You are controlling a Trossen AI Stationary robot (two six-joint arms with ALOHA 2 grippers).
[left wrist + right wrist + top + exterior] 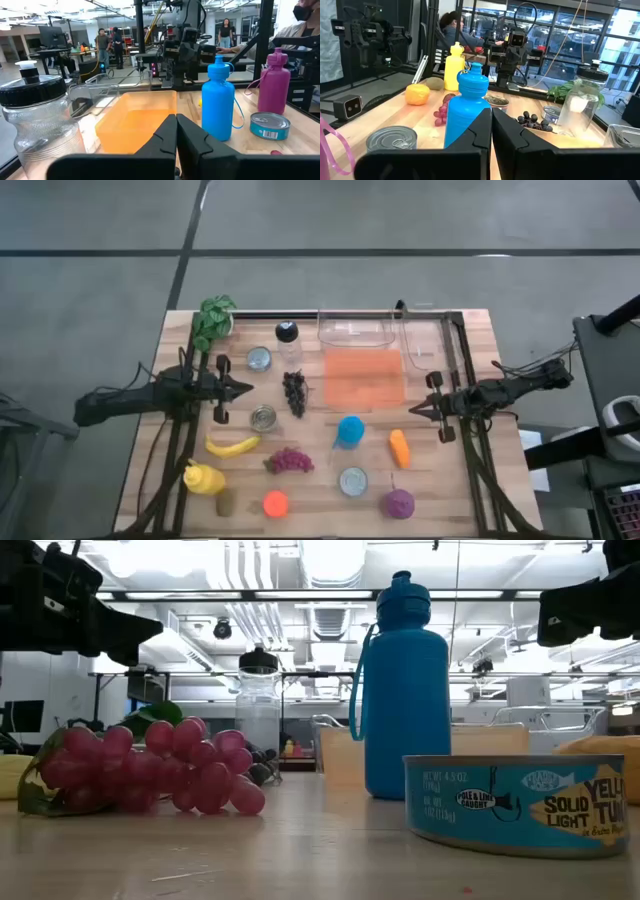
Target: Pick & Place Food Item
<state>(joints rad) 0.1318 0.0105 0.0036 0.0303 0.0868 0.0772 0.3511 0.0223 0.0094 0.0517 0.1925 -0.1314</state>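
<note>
Containers first: I am seeing a shallow orange plastic tray (364, 377) lying bare between my two grippers, with a clear plastic bin (355, 327) just beyond it, nothing showing inside either. The left gripper (248, 389) is hovering with fingers pressed together, holding nothing; a clear plastic jar with a black lid (288, 340) is standing just ahead and to its side, dark purple plastic grapes (294, 392) are lying straight ahead of its tips, and a yellow plastic banana (232, 446) is lying near it on the other side. The right gripper (415, 410) is hovering likewise, pinched together and empty, with an orange plastic carrot (400, 447) beside it and a blue plastic water bottle (349, 431) ahead.

The low view is giving me what the overhead cannot: the printed label on a teal tuna can (521, 804), and red plastic grapes (160, 768) up close. The left wrist view is showing a magenta plastic bottle (275, 84) and people beyond the table.
</note>
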